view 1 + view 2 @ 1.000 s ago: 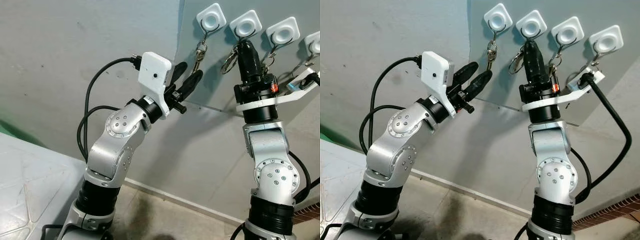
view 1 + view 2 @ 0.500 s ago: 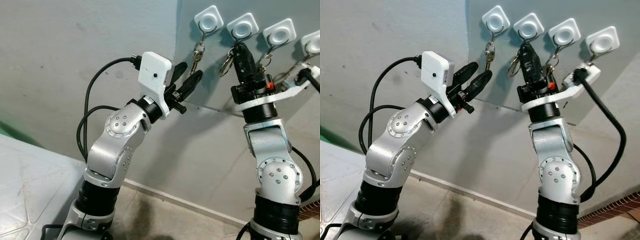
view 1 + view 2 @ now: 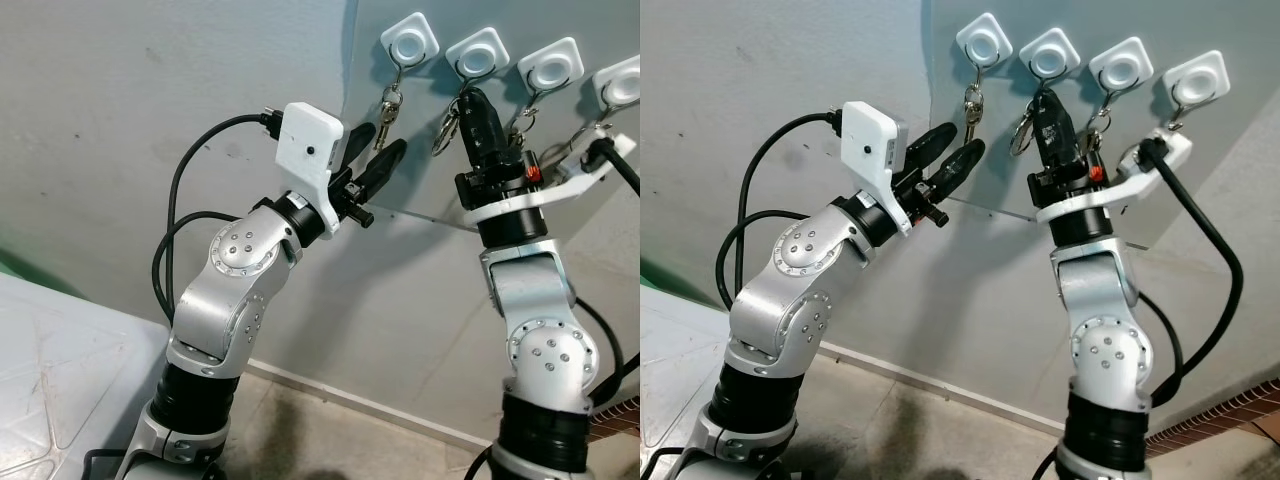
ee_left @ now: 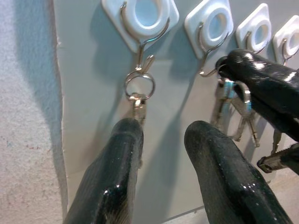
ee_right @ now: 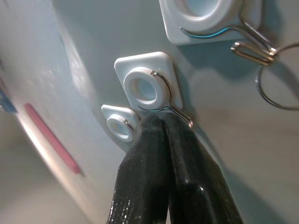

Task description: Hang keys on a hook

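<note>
Several white square hooks sit in a row on a grey wall panel (image 3: 420,170). My right gripper (image 3: 472,98) points up at the second hook (image 3: 477,55), shut on a key ring (image 3: 445,125) whose keys (image 4: 230,105) hang below its tip. In the right wrist view its fingertips (image 5: 161,122) press together just under that hook's wire (image 5: 169,100). My left gripper (image 3: 384,137) is open beside the keys (image 3: 388,100) hanging from the first hook (image 3: 409,42). In the left wrist view, that ring (image 4: 138,86) hangs just beyond its fingers (image 4: 119,154).
The third hook (image 3: 549,65) and fourth hook (image 3: 619,82) also carry keys, close to the right wrist's camera mount (image 3: 585,170). The grey wall (image 3: 150,120) extends left of the panel. A pale surface (image 3: 50,360) lies at the lower left, with floor (image 3: 330,440) below.
The view has drifted, so the hooks sit a little further left. The right gripper stays at the second hook and its wrist has turned slightly. The left gripper now stands closer to the first hook's keys.
</note>
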Available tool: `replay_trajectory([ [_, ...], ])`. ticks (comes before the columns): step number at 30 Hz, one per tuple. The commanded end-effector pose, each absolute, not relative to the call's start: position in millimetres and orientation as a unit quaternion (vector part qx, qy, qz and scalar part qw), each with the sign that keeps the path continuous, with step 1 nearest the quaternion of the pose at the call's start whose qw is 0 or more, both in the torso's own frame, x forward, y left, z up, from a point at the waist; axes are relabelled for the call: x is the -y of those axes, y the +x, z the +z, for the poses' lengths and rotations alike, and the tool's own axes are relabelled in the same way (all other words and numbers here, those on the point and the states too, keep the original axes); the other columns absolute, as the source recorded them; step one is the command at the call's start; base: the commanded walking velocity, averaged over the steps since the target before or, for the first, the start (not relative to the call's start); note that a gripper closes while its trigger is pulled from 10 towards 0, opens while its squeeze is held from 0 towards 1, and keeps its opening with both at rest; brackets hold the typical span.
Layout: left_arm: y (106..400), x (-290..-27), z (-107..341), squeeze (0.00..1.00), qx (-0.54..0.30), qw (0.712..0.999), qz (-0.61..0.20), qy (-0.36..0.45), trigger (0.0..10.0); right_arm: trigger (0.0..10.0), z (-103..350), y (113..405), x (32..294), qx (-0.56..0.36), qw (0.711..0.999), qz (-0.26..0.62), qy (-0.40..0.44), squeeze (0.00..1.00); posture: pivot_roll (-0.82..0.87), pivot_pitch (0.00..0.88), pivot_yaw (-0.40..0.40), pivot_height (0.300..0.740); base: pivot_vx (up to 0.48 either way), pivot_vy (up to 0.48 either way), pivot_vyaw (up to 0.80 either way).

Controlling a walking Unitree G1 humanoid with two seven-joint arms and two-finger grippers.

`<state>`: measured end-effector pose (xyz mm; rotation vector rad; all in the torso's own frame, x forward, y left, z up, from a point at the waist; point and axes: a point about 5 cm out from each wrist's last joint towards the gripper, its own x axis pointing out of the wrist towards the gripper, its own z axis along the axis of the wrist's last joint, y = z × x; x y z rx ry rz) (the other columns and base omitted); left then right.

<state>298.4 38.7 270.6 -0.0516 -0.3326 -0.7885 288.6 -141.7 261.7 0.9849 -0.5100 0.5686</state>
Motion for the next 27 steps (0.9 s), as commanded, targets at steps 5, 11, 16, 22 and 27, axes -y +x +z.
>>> replay_trajectory([
  [5,294.0,-36.0,272.1,0.00,0.165,0.906,-0.388,-0.026,10.0,10.0,253.5,282.4,144.4,0.234,0.797,0.274,0.484,0.00,0.12,0.113,-0.035,0.740,0.000,0.000,0.00],
  [11,293.0,-34.9,271.5,0.00,0.165,0.906,-0.389,-0.028,10.0,10.0,258.0,279.4,141.4,0.242,0.790,0.288,0.484,0.00,0.12,0.109,-0.038,0.740,0.000,0.000,0.00],
  [16,292.3,-34.6,271.2,0.00,0.164,0.906,-0.390,-0.028,10.0,10.0,264.3,277.2,141.8,0.257,0.774,0.299,0.496,0.00,0.12,0.109,-0.038,0.740,0.000,0.000,0.00],
  [22,291.6,-34.4,270.8,0.00,0.164,0.906,-0.389,-0.029,10.0,10.0,271.5,278.4,144.4,0.273,0.770,0.288,0.500,0.00,0.12,0.108,-0.038,0.740,0.000,0.000,0.00],
  [27,291.2,-33.7,270.6,0.00,0.163,0.906,-0.389,-0.032,10.0,10.0,277.4,278.6,148.2,0.289,0.761,0.281,0.508,0.00,0.12,0.111,-0.037,0.740,0.000,0.000,0.00],
])
